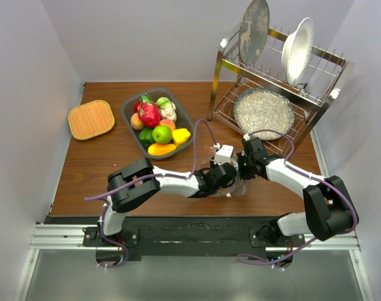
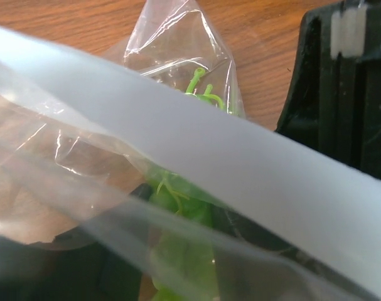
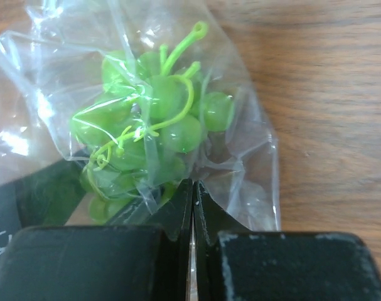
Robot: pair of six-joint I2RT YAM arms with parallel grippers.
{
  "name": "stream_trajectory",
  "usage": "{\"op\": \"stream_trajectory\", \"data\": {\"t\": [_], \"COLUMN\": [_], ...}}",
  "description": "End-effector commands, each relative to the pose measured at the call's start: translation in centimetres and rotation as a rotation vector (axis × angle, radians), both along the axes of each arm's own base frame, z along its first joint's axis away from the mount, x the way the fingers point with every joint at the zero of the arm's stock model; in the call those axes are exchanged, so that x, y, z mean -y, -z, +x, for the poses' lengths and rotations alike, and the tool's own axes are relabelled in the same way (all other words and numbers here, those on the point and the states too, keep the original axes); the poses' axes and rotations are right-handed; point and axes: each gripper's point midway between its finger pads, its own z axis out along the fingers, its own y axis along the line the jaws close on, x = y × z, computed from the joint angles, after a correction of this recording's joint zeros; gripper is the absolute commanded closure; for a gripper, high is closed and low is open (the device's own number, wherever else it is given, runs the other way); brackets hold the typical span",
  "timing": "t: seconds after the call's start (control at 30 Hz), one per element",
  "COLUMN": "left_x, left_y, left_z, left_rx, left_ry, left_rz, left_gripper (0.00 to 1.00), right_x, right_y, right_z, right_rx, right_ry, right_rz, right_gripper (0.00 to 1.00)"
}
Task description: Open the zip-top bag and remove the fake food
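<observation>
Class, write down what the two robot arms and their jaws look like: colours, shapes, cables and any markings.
The left arm and the right arm are both built of rounded white links joined by chunky black joint housings. A purple cable loops loosely along each arm. In the right wrist view the jaws are matte black, flat-faced blocks flecked with pale scuffs. There are no sleeves.
</observation>
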Motion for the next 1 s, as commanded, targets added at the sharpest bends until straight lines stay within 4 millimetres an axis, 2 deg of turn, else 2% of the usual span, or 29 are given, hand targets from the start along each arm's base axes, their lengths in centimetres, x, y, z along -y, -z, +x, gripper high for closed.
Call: {"op": "stream_trajectory", "data": {"t": [0.0, 0.07, 0.2, 0.27, 0.37, 0.47, 0.5, 0.6, 0.67, 0.73, 0.77, 0.97], "left_x": [-2.2, -2.4, -2.6, -2.6, -2.6, -2.9, -2.9, -3.0, -3.2, -3.4, -3.2, -3.2], "left_y": [0.7, 0.2, -0.8, -1.1, -1.5, -1.4, -1.3, -1.3, -1.4, -1.2, -1.4, -1.9], "left_z": [-0.3, -0.5, -0.8, -1.1, -1.6, -2.0, -2.2, -2.6, -2.7, -3.0, -3.0, -3.3], "left_rx": [0.003, 0.006, 0.005, 0.000, -0.010, -0.021, -0.027, -0.040, -0.041, -0.050, -0.047, -0.044], "left_ry": [-0.018, -0.017, -0.006, 0.007, 0.026, 0.038, 0.047, 0.057, 0.063, 0.077, 0.081, 0.107], "left_rz": [0.082, 0.071, 0.040, 0.023, -0.011, -0.037, -0.046, -0.075, -0.103, -0.116, -0.134, -0.171], "left_gripper": [0.58, 0.59, 0.61, 0.63, 0.63, 0.64, 0.64, 0.64, 0.64, 0.64, 0.64, 0.65], "right_x": [2.3, 3.0, 4.1, 4.1, 3.1, 2.4, 2.3, 1.5, 0.4, -0.1, -1.2, -2.5], "right_y": [-2.9, -4.3, -5.3, -5.4, -5.3, -5.8, -6.1, -7.0, -7.8, -7.5, -7.9, -6.6], "right_z": [2.5, 3.1, 3.5, 3.6, 3.4, 3.3, 3.4, 3.3, 3.6, 3.9, 4.1, 4.7], "right_rx": [0.108, 0.151, 0.181, 0.183, 0.178, 0.211, 0.224, 0.258, 0.289, 0.291, 0.303, 0.275], "right_ry": [0.118, 0.145, 0.179, 0.178, 0.143, 0.133, 0.134, 0.124, 0.104, 0.094, 0.065, 0.034], "right_rz": [-0.111, -0.135, -0.184, -0.185, -0.138, -0.088, -0.077, -0.009, 0.050, 0.074, 0.122, 0.154], "right_gripper": [1.00, 1.00, 1.00, 1.00, 0.99, 0.79, 0.64, 0.48, 0.41, 0.36, 0.35, 0.34]}}
